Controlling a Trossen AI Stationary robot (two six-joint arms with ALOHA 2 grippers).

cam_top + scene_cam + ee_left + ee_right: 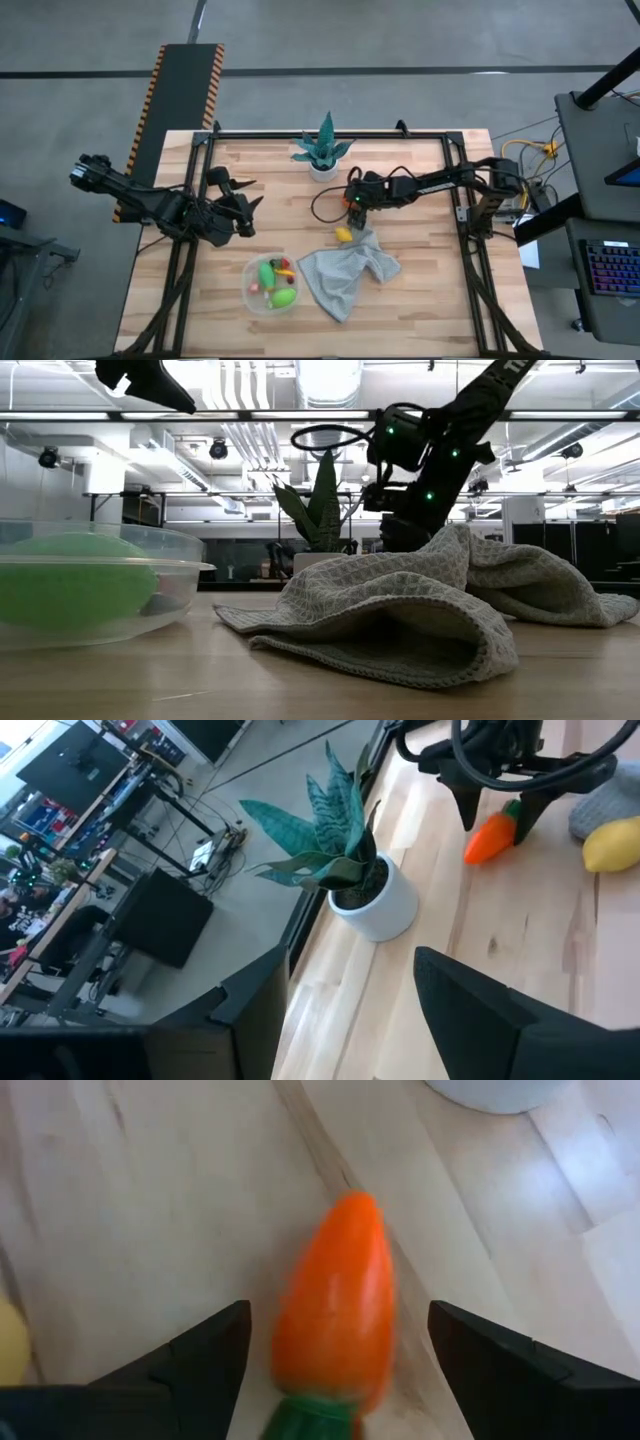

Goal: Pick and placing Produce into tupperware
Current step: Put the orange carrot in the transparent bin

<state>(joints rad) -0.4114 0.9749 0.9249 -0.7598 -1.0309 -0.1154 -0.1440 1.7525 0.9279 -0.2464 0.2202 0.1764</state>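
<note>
We see the right gripper point(335, 1345) spread wide around a toy carrot point(338, 1320) — not touching; left gripper point(243, 205) spread too, hovering beyond the tupperware point(272, 284).

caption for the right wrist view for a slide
Open right gripper straddling an orange toy carrot on the wooden table.

**Two dark arms with cables and small lights**

Both arms are built from black, jointed segments. On the right arm point(430, 185) small green lights are seen, and a black cable point(322, 208) is looped beside it. The left arm point(150, 205) ends in two dark pointed fingers point(245, 205).
</note>
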